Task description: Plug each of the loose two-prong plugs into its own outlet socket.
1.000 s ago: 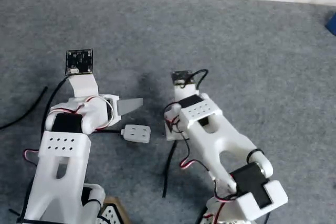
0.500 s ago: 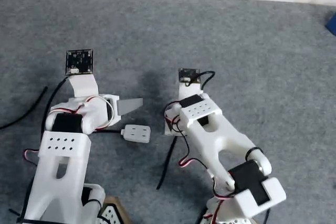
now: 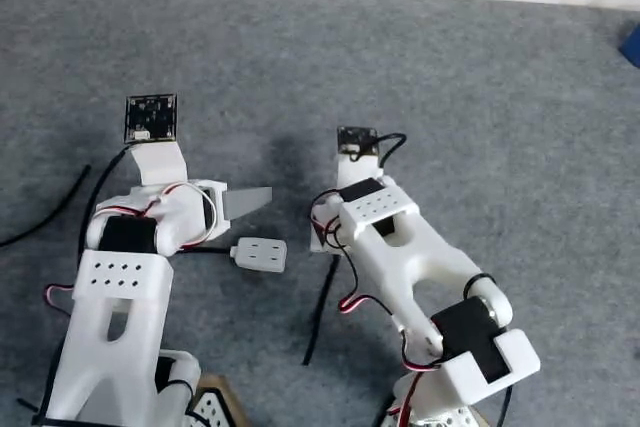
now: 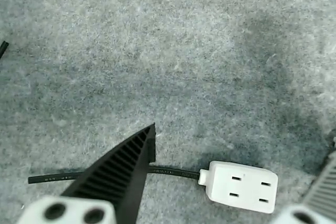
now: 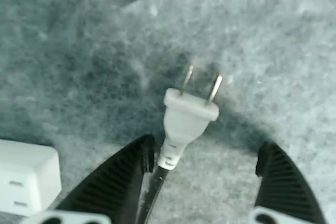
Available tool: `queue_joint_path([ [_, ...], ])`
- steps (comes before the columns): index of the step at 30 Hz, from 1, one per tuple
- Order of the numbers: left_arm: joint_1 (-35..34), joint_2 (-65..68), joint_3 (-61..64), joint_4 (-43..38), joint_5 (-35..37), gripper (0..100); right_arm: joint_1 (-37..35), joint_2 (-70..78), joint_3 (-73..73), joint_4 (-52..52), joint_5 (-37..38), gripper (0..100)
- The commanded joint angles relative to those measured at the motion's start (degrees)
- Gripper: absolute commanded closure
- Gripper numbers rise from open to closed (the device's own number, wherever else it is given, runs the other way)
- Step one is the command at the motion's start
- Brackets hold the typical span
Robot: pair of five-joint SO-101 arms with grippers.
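The white plug (image 5: 186, 114) lies flat on the grey carpet (image 3: 480, 77) mid-table, just right of the outlet socket (image 3: 258, 254), its long axis in line with the right gripper (image 5: 205, 148), prongs aimed at the far side and its cord trailing back to the near side. That gripper's released fingers (image 5: 123, 174) straddle it, the plug hugging one of them, so this is the nearer arm. The left gripper (image 4: 239, 145) hangs spread wide over the socket, gripping nothing, the socket's black cord (image 4: 105, 174) runs off left, and I'd say nothing blocks a squeeze
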Motion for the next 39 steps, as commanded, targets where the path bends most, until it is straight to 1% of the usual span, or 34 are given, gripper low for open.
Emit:
queue_joint_path([
  [1, -0.4, -1.19, -0.22, -0.88, 0.26, 54, 0.92, 0.04, -0.92, -1.01, -0.53, 72.8],
  [5, -0.4, -1.19, -0.22, -0.88, 0.26, 54, 0.4, 0.04, -1.1, -0.75, -0.79, 87.5],
  [7, -0.4, -1.19, -0.22, -0.88, 0.26, 54, -0.04, -0.04, -0.92, -0.75, -0.97, 92.6],
  [11, -0.4, -1.19, -0.22, -0.88, 0.26, 54, -1.54, -0.04, -1.01, -0.75, -0.62, 93.7],
  [14, -0.4, -1.19, -0.22, -0.88, 0.26, 54, -2.24, 0.04, -0.75, -1.01, -0.44, 99.7],
  [15, -0.4, -1.19, -0.22, -0.88, 0.26, 54, -2.24, 0.04, -0.66, -1.01, -0.09, 99.1],
  [16, -0.4, -1.19, -0.22, -0.88, 0.26, 54, -2.15, -0.04, -0.66, -1.01, 2.2, 98.9],
  [19, -1.19, -1.19, -0.22, -0.88, 0.44, 54, -2.68, -0.4, -0.66, -0.66, 17.32, 99.2],
  [21, -3.03, -1.19, -0.22, -1.14, 0.44, 54, -4.97, -0.4, -1.1, 1.01, 22.07, 99.2],
  [24, -4.62, -0.92, -0.13, -1.14, 0.53, 54, -8.04, -0.48, -2.51, 2.68, 34.64, 99.1],
  [25, -4.79, -0.92, -0.13, -1.14, 0.53, 54, -8.84, -0.48, -3.56, 3.91, 38.24, 99.1],
  [26, -4.88, -0.92, -0.13, -1.14, 0.53, 54, -9.19, -0.48, -4.62, 4.79, 40.09, 99.1],
  [30, -4.97, -1.19, -0.04, -0.88, 0.35, 54, -9.63, -0.48, -8.57, 6.2, 42.81, 99.1],
  [32, -5.67, -1.19, 0.66, -0.79, 0.0, 54, -10.42, -0.57, -9.54, 6.2, 46.33, 99.1],
  [33, -5.76, -1.19, 1.01, -0.79, -1.41, 54, -11.21, -0.57, -9.19, 6.29, 48.35, 99.1],
  [34, -5.49, -1.19, 1.19, -0.79, -4.75, 54, -11.82, -0.66, -8.66, 6.2, 48.79, 99.1],
  [35, -4.7, -1.19, 1.36, -0.79, -8.35, 54, -12.44, -1.1, -8.31, 5.76, 47.82, 99.1],
  [36, -3.56, -1.19, 1.36, -0.26, -10.37, 54, -12.7, -2.33, -8.13, 5.23, 46.24, 99.1],
  [39, -1.71, -1.27, 0.13, 3.43, -10.55, 54, -12.53, -10.86, -8.31, 3.38, 41.67, 99.1],
])
